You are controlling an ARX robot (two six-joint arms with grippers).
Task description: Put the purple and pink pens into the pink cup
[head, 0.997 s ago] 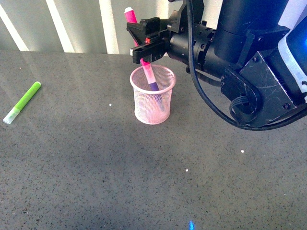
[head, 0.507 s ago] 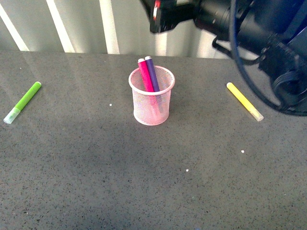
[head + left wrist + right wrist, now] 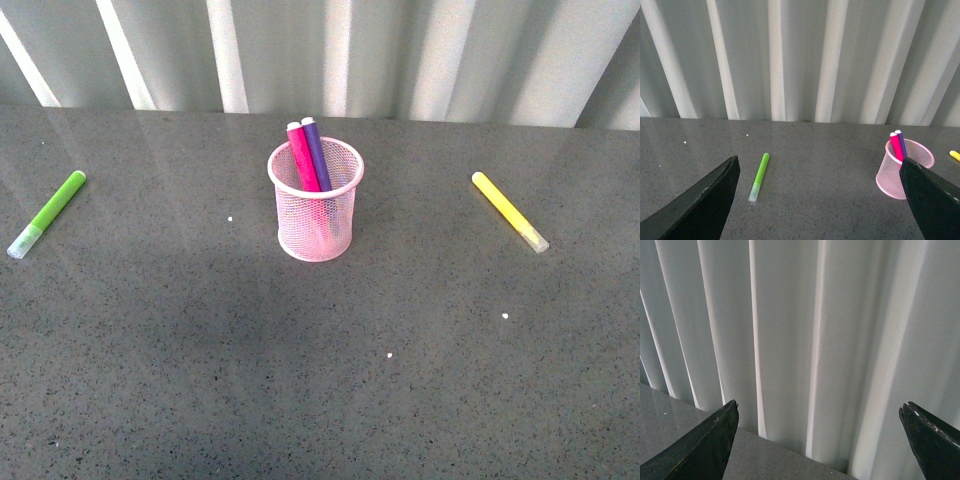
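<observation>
The right arm has swung up out of the front view, leaving the grey counter (image 3: 300, 380) bare of machinery. The pink cup (image 3: 317, 205) (mid-counter) holds the pink pen (image 3: 303, 158) and purple pen (image 3: 317, 153), upright, touching. Both pincers gape, released: left pincer (image 3: 820, 200), right pincer (image 3: 817, 440). The task looks complete.
</observation>
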